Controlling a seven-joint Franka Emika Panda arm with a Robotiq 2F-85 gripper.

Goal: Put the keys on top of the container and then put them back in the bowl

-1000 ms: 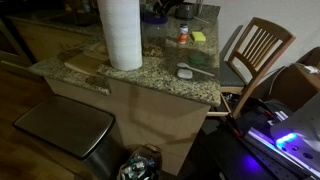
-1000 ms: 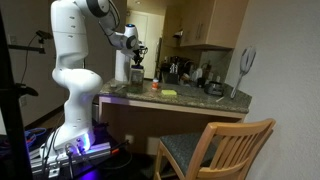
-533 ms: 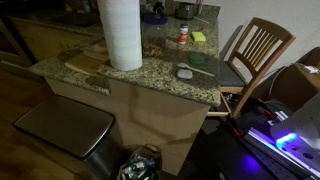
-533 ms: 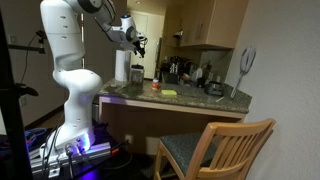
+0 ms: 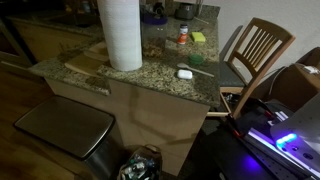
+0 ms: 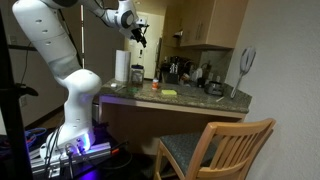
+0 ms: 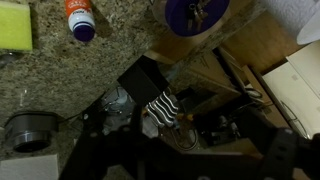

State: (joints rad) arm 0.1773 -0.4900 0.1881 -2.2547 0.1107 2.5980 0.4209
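Observation:
The small white case point(image 5: 184, 73) sits near the counter's front edge, with a spoon lying beside it. In the wrist view the case is partly in sight at the lower left. The blue-lidded container point(image 5: 152, 15) stands at the back of the counter with the keys on its lid and appears as a purple-blue round point(image 7: 197, 12) in the wrist view. My gripper point(image 6: 141, 33) hangs high above the counter, far from case and container. In the dim wrist view the gripper point(image 7: 190, 152) has its dark fingers wide apart with nothing between them.
A tall white paper-towel roll point(image 5: 120, 35) stands on the granite counter point(image 5: 90, 62). An orange-labelled bottle point(image 5: 183, 35) and a yellow sponge point(image 5: 198, 37) lie behind the case. A wooden chair point(image 5: 258, 50) stands by the counter's end, a metal bin point(image 5: 65, 125) below it.
The arm has risen well above the counter and the jaws have spread. The keys and case have stayed in place.

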